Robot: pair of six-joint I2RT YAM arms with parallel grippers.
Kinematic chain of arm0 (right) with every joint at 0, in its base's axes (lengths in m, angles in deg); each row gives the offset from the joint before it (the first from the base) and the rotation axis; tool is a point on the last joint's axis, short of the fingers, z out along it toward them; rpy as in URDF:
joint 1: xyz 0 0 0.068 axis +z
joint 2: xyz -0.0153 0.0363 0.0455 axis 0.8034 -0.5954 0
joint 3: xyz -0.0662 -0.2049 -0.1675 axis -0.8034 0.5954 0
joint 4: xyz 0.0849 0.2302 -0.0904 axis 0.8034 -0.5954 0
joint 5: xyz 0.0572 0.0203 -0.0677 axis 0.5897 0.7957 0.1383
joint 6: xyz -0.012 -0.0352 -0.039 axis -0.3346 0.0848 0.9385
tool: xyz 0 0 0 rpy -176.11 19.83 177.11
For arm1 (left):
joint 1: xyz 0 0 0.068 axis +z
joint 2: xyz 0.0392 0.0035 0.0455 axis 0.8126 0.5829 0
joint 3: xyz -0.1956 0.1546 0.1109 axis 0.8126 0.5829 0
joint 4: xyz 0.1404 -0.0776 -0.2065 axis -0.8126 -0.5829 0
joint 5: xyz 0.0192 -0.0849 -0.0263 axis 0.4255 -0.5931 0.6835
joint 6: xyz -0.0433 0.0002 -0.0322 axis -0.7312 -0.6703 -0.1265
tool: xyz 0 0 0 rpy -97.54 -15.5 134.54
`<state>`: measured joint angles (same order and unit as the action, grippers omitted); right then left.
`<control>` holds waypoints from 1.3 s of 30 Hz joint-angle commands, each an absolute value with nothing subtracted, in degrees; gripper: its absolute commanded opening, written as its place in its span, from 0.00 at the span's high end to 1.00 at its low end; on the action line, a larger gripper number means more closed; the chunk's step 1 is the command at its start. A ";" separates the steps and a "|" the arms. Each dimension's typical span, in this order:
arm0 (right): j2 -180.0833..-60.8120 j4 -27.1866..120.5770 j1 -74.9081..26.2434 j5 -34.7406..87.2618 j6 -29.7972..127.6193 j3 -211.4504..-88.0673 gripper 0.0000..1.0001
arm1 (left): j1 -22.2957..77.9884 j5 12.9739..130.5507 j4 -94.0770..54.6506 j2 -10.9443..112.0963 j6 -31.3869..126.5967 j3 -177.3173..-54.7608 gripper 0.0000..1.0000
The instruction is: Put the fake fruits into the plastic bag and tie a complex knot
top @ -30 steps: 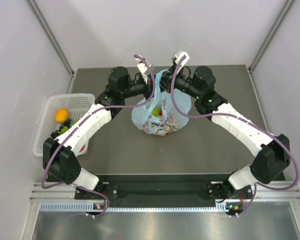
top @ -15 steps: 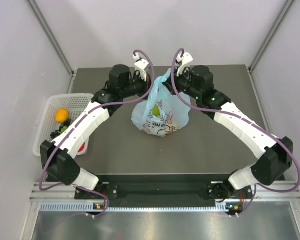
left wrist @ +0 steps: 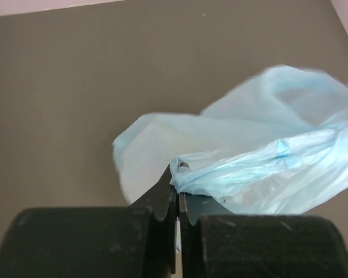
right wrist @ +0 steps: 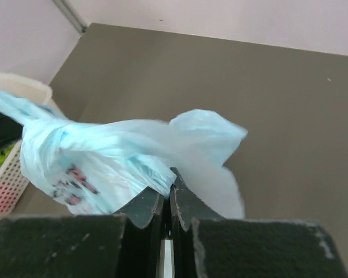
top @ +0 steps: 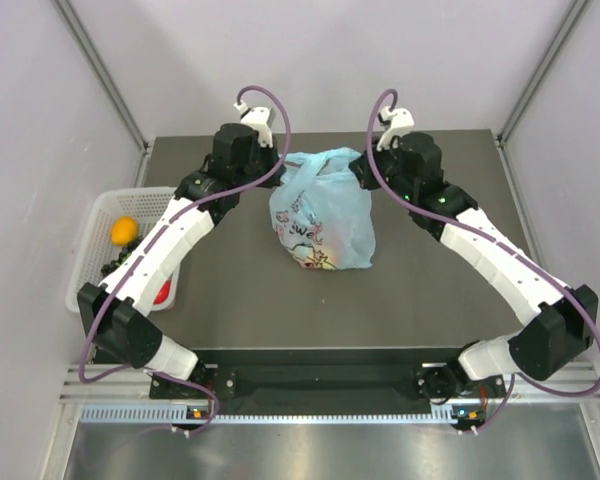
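White arm links (top: 175, 240), black motor joints (top: 235, 152), purple cables (top: 287, 128) looping along both.

Dark table (top: 440, 290), light-blue plastic bag (top: 325, 215) resting mid-table, white basket (top: 145, 193) at left edge

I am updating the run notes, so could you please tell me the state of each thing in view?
plastic bag: bulging, sitting on the table, handles stretched sideways.
left gripper: shut on one bag handle.
right gripper: shut on the other handle.
basket: upright, holding an orange.
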<state>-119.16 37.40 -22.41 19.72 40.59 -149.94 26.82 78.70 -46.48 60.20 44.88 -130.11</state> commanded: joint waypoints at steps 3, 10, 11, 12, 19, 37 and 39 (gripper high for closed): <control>-115.83 37.89 -26.12 14.50 34.81 -147.34 1.00 | 30.61 88.81 -43.45 57.35 37.48 -127.64 1.00; -114.95 37.36 -26.91 5.18 33.31 -142.33 1.00 | 33.16 94.43 -40.54 56.21 34.93 -122.10 1.00; -114.95 37.27 -26.92 4.39 33.40 -141.20 1.00 | 33.51 95.31 -40.19 56.21 34.67 -121.66 1.00; -115.13 37.01 -27.18 2.38 33.40 -140.66 1.00 | 34.30 95.66 -39.66 56.21 34.49 -120.44 1.00; -116.44 38.77 -29.90 -1.07 34.10 -137.92 1.00 | 37.30 98.22 -37.90 54.89 35.63 -117.35 1.00; -125.41 36.92 -13.83 -11.18 45.62 -158.05 1.00 | 25.71 110.06 -37.47 54.54 46.61 -129.12 1.00; -126.46 36.92 -13.21 -10.91 45.71 -159.11 1.00 | 23.42 113.06 -37.20 53.66 47.40 -128.69 1.00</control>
<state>-125.08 37.23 -14.04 -6.18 43.78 -155.62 26.80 103.57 -38.57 56.23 44.27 -127.61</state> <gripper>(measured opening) 0.007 0.013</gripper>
